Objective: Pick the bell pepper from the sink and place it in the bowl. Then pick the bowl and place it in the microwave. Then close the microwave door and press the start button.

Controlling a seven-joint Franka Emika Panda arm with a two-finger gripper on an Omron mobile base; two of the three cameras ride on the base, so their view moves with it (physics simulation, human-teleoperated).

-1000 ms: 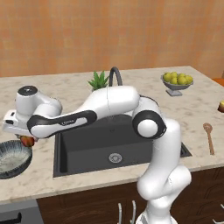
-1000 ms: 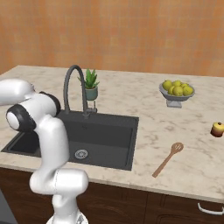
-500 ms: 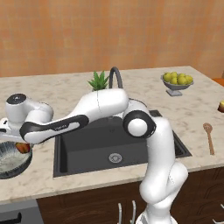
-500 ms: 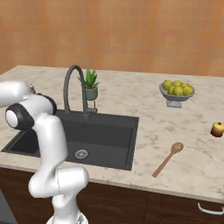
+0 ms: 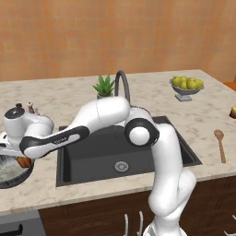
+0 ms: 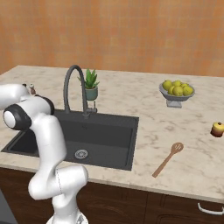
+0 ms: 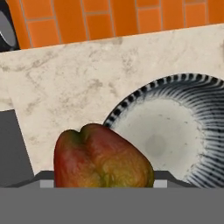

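- The arm [image 5: 101, 117] is reaching across the sink [image 5: 115, 152] toward the left end of the counter [image 5: 69, 99].
- The gripper [image 5: 20, 159] is hanging over the near left corner of the counter, above the right rim of the bowl [image 5: 9, 170].
- The bell pepper [image 7: 103, 159] is sitting at the gripper in the hand view; it is also showing as an orange-red spot [image 5: 23, 161] under the hand in the left base view.
- The fingers are not visible around the bell pepper, so it cannot be told whether they are clamping it.
- The bowl [image 7: 175, 131] is resting on the counter just left of the sink's left edge, with its pale inside facing up.
- In the hand view, the bell pepper is overlapping the bowl's striped rim, off the bowl's centre.
- A potted plant [image 6: 90, 85] is standing behind the sink beside the faucet [image 6: 74, 89].
- A footed fruit bowl [image 6: 176, 93] is standing toward the back right of the counter.
- A wooden spoon [image 6: 166, 159] is lying near the front edge, right of the sink.
- A small yellow-and-dark-red jar is sitting at the right edge.
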